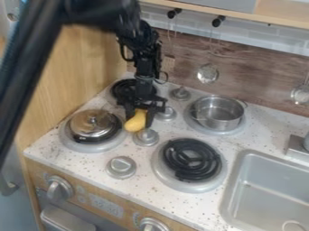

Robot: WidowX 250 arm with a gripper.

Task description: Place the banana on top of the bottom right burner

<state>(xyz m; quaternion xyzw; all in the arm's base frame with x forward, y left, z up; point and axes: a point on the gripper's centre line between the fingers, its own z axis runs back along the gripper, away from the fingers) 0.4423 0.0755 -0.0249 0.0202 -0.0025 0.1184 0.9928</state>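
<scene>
The plump yellow toy banana (136, 122) has a smooth, evenly coloured skin, somewhat deeper in tone along its lower part. It looks short and thick, with a broad, rounded lower end and a narrower upper part that goes up between the fingers of the black two-finger gripper (140, 117). The jaws are closed on that upper part, one on each side, and the banana hangs at a slant, its rounded end down and toward the left of the view. Its curve is barely noticeable from this angle, and its top is partly hidden by the gripper. It is in the middle of the white speckled stovetop (91, 169), just beside the round silver metal lid (93, 122) and near a grey round knob (145, 136). The black coiled bottom right burner (208, 168) is apart from it, nearer the sink
</scene>
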